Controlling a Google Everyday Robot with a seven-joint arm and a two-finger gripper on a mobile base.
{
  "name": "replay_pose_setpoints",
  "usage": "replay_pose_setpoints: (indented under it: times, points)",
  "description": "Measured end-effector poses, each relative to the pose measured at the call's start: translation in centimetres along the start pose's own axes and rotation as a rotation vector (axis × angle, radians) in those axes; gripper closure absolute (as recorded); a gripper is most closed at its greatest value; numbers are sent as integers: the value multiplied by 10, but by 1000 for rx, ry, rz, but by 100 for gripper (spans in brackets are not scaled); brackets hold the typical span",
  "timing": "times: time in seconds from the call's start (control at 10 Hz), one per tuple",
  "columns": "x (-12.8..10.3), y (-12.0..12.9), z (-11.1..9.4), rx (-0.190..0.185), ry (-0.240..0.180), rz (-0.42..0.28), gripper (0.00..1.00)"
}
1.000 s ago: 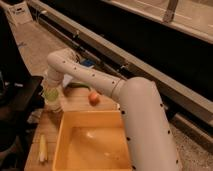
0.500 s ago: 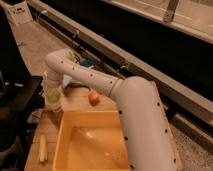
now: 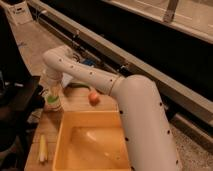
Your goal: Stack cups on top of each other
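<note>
The arm (image 3: 125,100) is reaching across the wooden bench (image 3: 75,102) from the right, bending at a white elbow, and dropping its gripper (image 3: 52,95) over the bench's left edge. The gripper is sitting right on top of the cups (image 3: 52,101), which are standing upright at that left edge, just beyond the far left corner of the tub (image 3: 90,142). The fingers are coming down around the cups from above, standing a good way open, but whether they are actually gripping anything cannot be told. The cups themselves are showing as a pale green band over a whitish lower part, one seeming to sit on or in the other; where one ends and the next begins is not clear.

The arm is smooth, rounded white plastic, dotted with small dark screw holes along its shell. The bench is slatted pale wood. The tub is a big rectangular yellow plastic bin with a glossy inside and a rolled rim, lying along the bench's near side. A small orange-red ball or fruit (image 3: 93,97) is resting round and shiny near the bench's far edge, just beside the arm's forearm and apart from the cups. A thin pale stick-shaped thing (image 3: 42,149) is lying along the left edge, beside the tub's left wall.
</note>
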Motion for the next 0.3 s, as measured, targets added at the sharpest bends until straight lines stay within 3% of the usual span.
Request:
replay_pose_setpoints:
  times: [0.3]
  points:
    - [14, 24, -30, -8, 71, 39, 32]
